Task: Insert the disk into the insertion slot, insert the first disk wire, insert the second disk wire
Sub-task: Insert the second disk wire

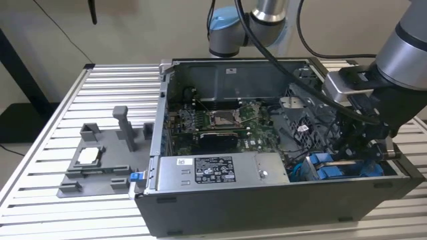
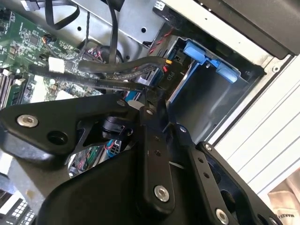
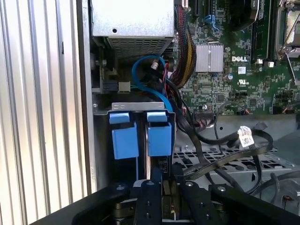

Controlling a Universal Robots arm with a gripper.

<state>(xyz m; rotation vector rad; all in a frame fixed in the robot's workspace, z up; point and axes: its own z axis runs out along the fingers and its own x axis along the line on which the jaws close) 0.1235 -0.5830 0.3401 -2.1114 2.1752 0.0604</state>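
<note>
The disk (image 3: 159, 138) looks already seated: in the first wrist view its blue frame stands in the slot (image 3: 101, 110), the grey metal cage at the corner of the computer case (image 1: 280, 205), just beside a second blue frame (image 3: 124, 136). So the step in hand is, as I judge it, one of the wire insertions.

The gripper (image 3: 164, 177) hangs low inside the case, close against the end of that disk. Its fingers (image 3: 149, 187) are drawn narrow, and a small dark plug (image 3: 162, 165) seems to sit between them, touching the disk's edge. I take it to be the end of a black wire (image 2: 117, 85). Seating it calls for the plug to be square to its socket and pushed straight, with the loose cables nearby kept out of the way. Whether it is fully home I cannot tell.

The exterior view gives the whole layout: the case on the slatted bench (image 1: 73, 100), the grey tray (image 1: 93, 167) well apart towards the exterior view's left, the power-supply box (image 1: 213, 172) along the near wall, and the gripper (image 1: 355, 152) down by the blue frames. The second wrist view shows the gripper (image 2: 147, 107) from behind, with the flat black wire running to its tip. The first wrist view alone shows the plug's line-up with the disk.
</note>
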